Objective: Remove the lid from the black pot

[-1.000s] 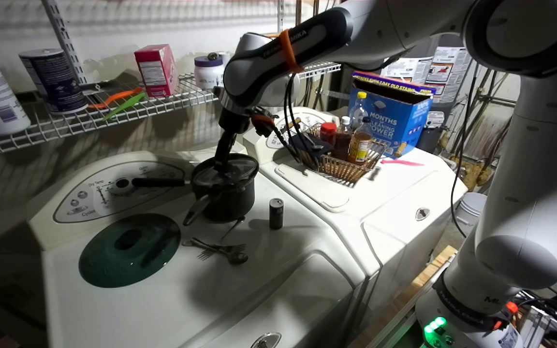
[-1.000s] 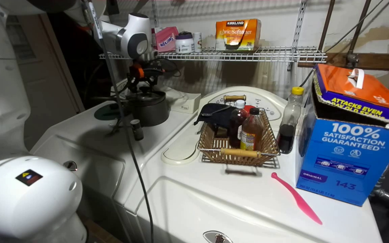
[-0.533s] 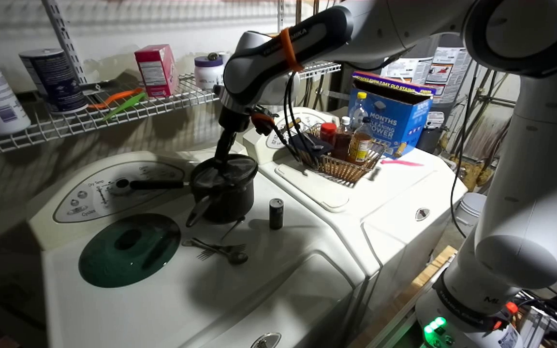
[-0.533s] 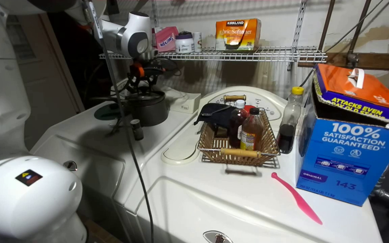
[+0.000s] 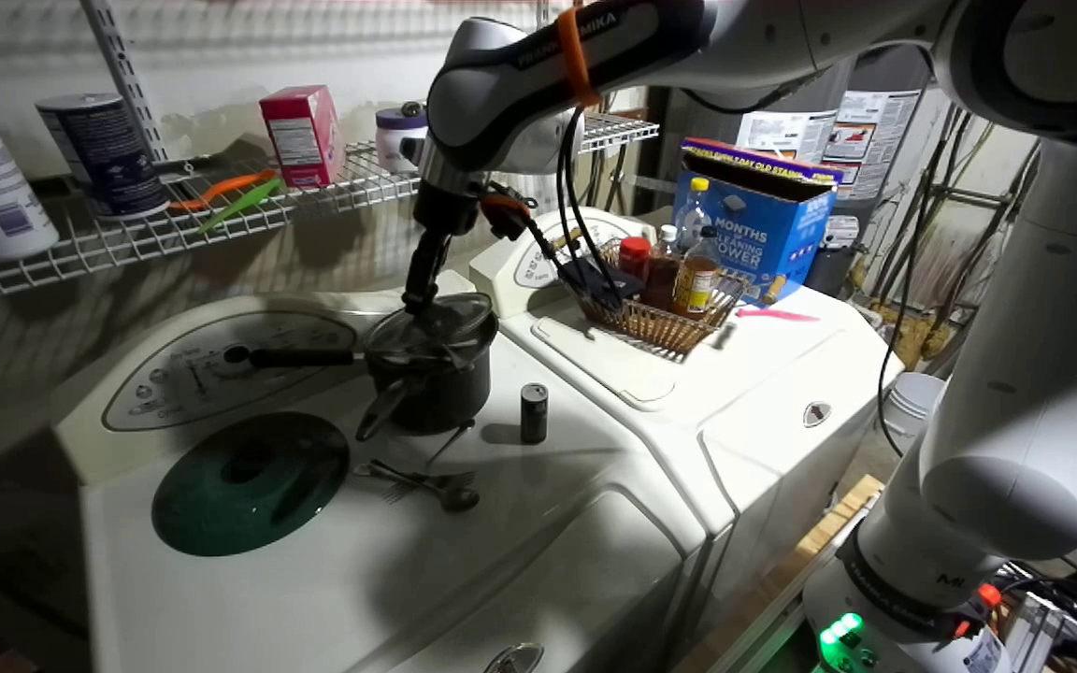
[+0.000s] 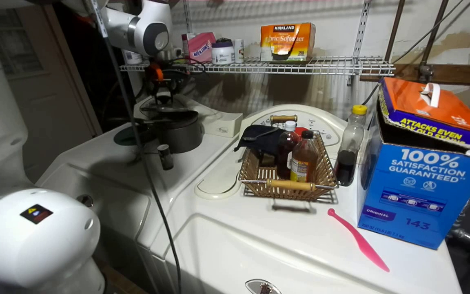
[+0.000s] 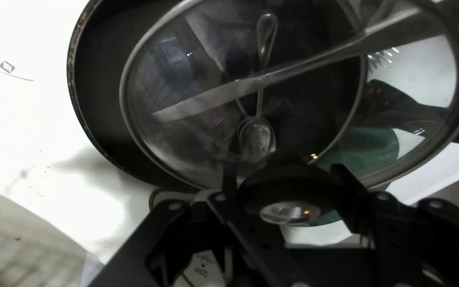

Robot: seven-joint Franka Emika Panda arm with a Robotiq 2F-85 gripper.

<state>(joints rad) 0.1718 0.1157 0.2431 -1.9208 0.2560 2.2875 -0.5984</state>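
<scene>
In an exterior view, blue box [image 6: 414, 192] is standing at 3 o'clock of the basket [image 6: 255, 190] holding bottles [image 6: 303, 157]; black pot [image 6: 184, 136] sitting at the basket's 10. I'm clasping the lid [image 7: 301, 95] by its knob [image 7: 293, 191] in my gripper [image 7: 287, 175], over the black pot, shifted toward 9. Spoon [image 7: 255, 139] lying inside.

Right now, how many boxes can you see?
3: a pink box and an orange box on the wire shelf, plus a big blue box on a white machine, near the basket. More could be hidden behind the robot arm.
</scene>
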